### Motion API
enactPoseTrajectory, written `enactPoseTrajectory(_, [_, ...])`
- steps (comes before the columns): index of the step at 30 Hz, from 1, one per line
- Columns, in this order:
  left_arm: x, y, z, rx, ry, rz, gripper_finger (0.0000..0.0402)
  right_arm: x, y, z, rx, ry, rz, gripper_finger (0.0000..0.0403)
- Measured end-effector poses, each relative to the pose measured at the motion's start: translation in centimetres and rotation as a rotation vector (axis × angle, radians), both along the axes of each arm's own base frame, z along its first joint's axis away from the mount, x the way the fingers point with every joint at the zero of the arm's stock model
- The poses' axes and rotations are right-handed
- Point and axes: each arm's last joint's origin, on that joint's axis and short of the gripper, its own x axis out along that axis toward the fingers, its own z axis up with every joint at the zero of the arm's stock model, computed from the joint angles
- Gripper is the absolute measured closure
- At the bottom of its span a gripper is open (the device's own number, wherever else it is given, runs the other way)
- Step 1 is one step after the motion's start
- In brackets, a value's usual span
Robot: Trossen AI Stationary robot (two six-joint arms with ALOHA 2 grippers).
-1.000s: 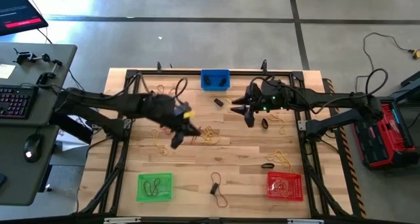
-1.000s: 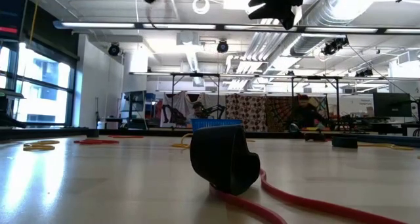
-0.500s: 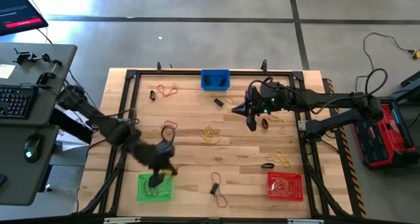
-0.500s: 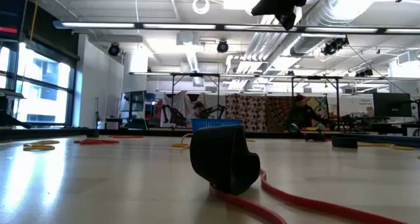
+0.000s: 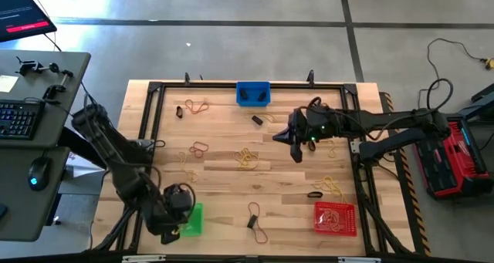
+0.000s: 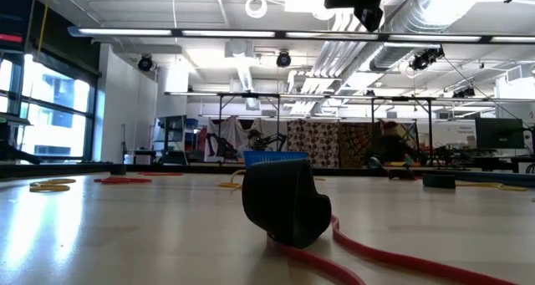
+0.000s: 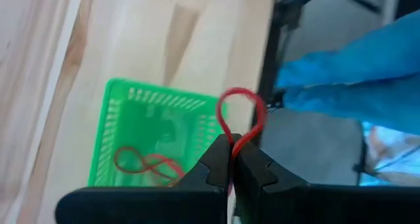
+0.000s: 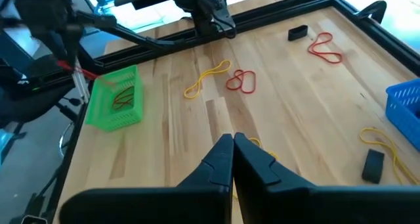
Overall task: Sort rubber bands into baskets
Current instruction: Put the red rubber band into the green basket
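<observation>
Both arms are dark, built of jointed tubular segments with black cables looped along them. The right arm [image 5: 386, 124] has a small green light near its wrist. Each gripper ends in two black angular fingers [image 7: 252, 168].

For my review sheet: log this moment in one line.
left tool: shut on red rubber band, over green basket | right tool: shut, mid-table
</observation>
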Motion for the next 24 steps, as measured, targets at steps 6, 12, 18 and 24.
enactPoseTrajectory(6, [-0.1, -0.6, -2.7, 0.041, 0.085, -0.007, 0.0401, 0.0, 0.6, 0.0, 0.024, 0.000, 0.006, 0.0403])
enactPoseTrajectory(12, [-0.6, -0.1, -5.6, 0.060, 0.183, 0.032, 0.0401, -0.1, 1.2, 0.0, 0.008, -0.001, 0.003, 0.0403])
enactPoseTrajectory(18, [-0.6, 0.5, -7.3, 0.042, 0.211, 0.033, 0.0401, -0.1, 1.4, 0.0, 0.012, -0.001, 0.003, 0.0403])
enactPoseTrajectory(24, [-0.6, 1.5, -8.4, 0.060, 0.254, 0.053, 0.0401, -0.1, 1.4, 0.0, 0.020, 0.000, -0.010, 0.0403])
